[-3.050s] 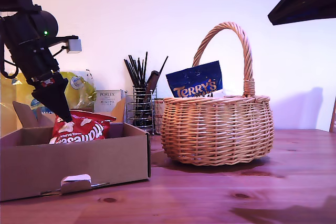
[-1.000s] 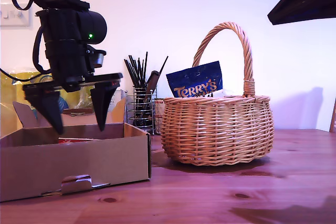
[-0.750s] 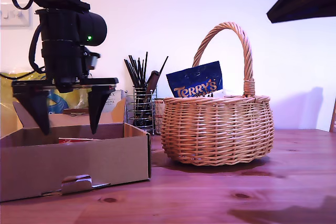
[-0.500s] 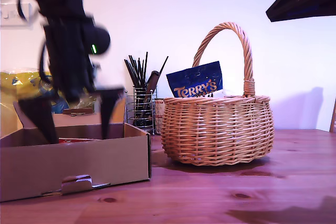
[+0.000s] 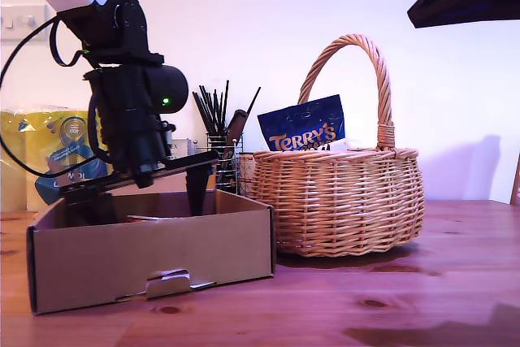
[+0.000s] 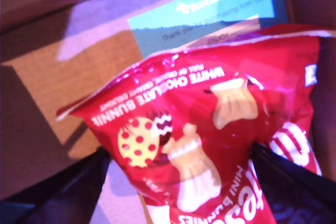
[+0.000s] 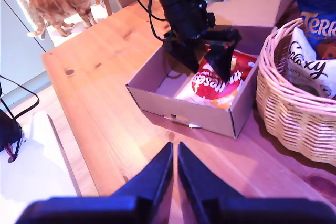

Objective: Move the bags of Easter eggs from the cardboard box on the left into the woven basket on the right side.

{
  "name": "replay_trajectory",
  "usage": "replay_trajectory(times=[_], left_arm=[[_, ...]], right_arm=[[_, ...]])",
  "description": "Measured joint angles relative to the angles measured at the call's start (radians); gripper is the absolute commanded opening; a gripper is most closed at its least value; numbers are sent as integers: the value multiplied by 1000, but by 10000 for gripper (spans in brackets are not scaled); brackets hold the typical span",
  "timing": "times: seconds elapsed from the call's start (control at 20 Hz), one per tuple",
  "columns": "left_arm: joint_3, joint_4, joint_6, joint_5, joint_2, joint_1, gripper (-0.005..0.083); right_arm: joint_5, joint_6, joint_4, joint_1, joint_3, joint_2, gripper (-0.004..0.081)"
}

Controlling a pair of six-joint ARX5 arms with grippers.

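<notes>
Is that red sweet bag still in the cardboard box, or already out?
In. The red bag lies flat on the cardboard box floor, with my first gripper open astride it.

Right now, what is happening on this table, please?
My first gripper is down in the cardboard box, open fingers on either side of the red bag. Blue and white bags already sit in the woven basket. My second gripper waits above the table, closed.
</notes>
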Motion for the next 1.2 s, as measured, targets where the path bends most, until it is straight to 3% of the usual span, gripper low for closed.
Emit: replay_trajectory(times=[0.1,0.25,0.35,0.7,1.2], left_arm=[[0,11,4,-3,1,-6,667],[0,7,5,4,2,-6,364],[2,4,5,11,4,-6,228],[17,-18,86,2,3,3,76],[7,-72,180,-19,-75,12,70]], right_arm=[[0,0,0,0,0,0,-12],[0,0,0,0,0,0,-12],[0,0,0,0,0,0,-12],[0,0,-1,0,0,0,-12],[0,0,-1,0,0,0,-12]])
